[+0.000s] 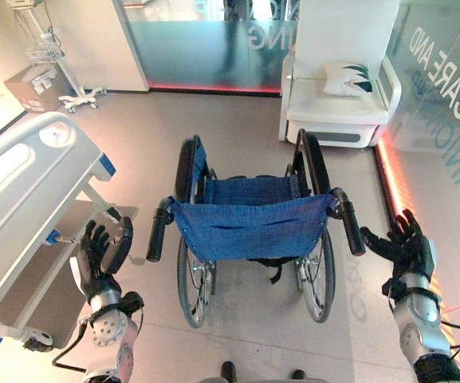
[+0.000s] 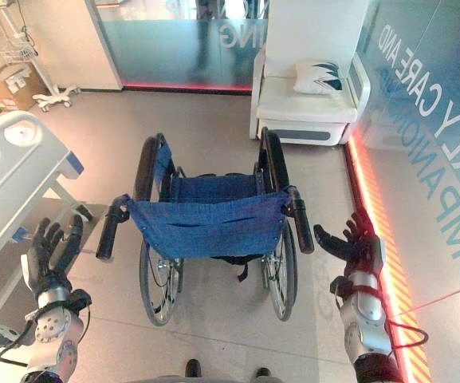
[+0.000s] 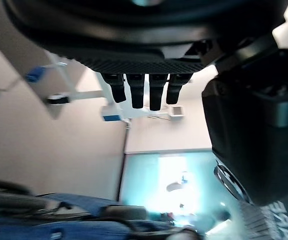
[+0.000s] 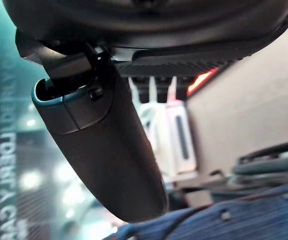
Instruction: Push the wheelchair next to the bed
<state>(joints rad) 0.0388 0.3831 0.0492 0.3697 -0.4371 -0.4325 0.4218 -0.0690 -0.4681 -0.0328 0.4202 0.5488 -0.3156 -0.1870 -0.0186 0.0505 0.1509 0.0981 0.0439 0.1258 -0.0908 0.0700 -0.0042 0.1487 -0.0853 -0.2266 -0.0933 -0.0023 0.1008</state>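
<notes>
The blue-seated wheelchair (image 1: 249, 231) stands between both hands, its black push handles untouched. Left hand (image 1: 98, 257) and right hand (image 1: 401, 246) spread fingers wide, and beyond the left fingers the bed (image 1: 22, 199) shows.

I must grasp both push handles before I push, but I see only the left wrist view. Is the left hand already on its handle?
Observer: No. The left hand is open and sits beside the left push handle, apart from it.
Operator: And the right hand?
Observer: The right hand is open too, just outside the right push handle, not touching it.
Operator: Where is the bed from here?
Observer: The bed stands on the robot's left, to the left of the wheelchair, with bare floor between them.
</notes>
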